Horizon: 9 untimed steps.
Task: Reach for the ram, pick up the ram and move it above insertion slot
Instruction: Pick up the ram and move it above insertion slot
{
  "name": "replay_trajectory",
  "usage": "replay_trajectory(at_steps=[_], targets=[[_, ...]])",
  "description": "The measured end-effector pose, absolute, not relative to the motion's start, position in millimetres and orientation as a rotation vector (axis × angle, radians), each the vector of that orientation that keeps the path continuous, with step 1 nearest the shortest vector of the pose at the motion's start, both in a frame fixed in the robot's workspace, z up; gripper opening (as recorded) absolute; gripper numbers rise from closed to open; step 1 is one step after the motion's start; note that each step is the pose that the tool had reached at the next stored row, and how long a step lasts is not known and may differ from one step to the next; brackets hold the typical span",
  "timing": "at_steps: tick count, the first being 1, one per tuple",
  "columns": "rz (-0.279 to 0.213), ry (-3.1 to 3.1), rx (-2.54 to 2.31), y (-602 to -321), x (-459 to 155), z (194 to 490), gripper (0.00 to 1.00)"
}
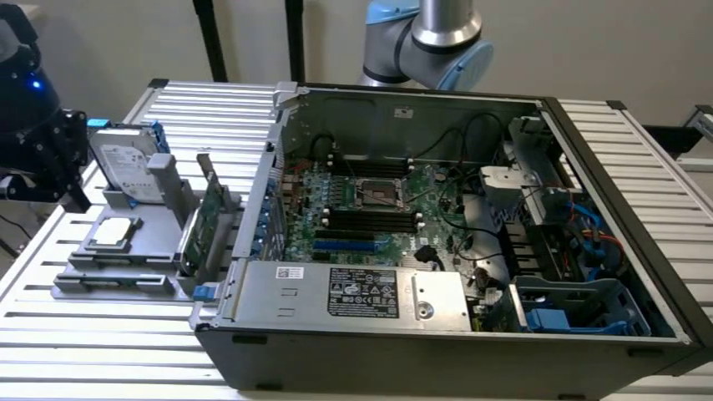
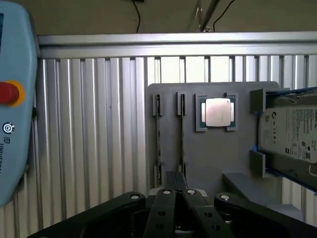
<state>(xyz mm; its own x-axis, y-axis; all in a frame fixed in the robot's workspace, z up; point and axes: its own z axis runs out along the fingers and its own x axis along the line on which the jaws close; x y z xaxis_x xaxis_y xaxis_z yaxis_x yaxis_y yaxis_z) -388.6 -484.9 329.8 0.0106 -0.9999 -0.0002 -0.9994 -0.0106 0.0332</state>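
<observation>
My gripper [image 2: 176,179] has its two black fingers pressed together, shut on nothing. It hangs well above a grey holder tray [image 2: 213,158], over the tray's near edge. Two narrow grooves [image 2: 157,139] run along that tray; I cannot tell whether the ram lies in one, and no green stick shows. In the exterior view the same tray [image 1: 112,271] sits to the left of the open computer case [image 1: 446,334]. The motherboard's black memory slots [image 1: 368,219] lie empty inside the case. Part of the arm [image 1: 446,38] shows behind the case.
On the tray are a CPU chip [image 2: 216,112], a hard drive [image 2: 292,134] and a wider green expansion card [image 1: 204,225] with a metal bracket, standing upright. A teach pendant [image 2: 12,109] lies on the slatted table. Cables and drive bays fill the case's right side.
</observation>
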Motion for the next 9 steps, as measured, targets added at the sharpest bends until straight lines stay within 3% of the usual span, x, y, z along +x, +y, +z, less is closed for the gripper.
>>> replay_trajectory(at_steps=[9], targets=[[-0.023,-2.061,2.347,-484.9,-388.8,329.1,0.11]])
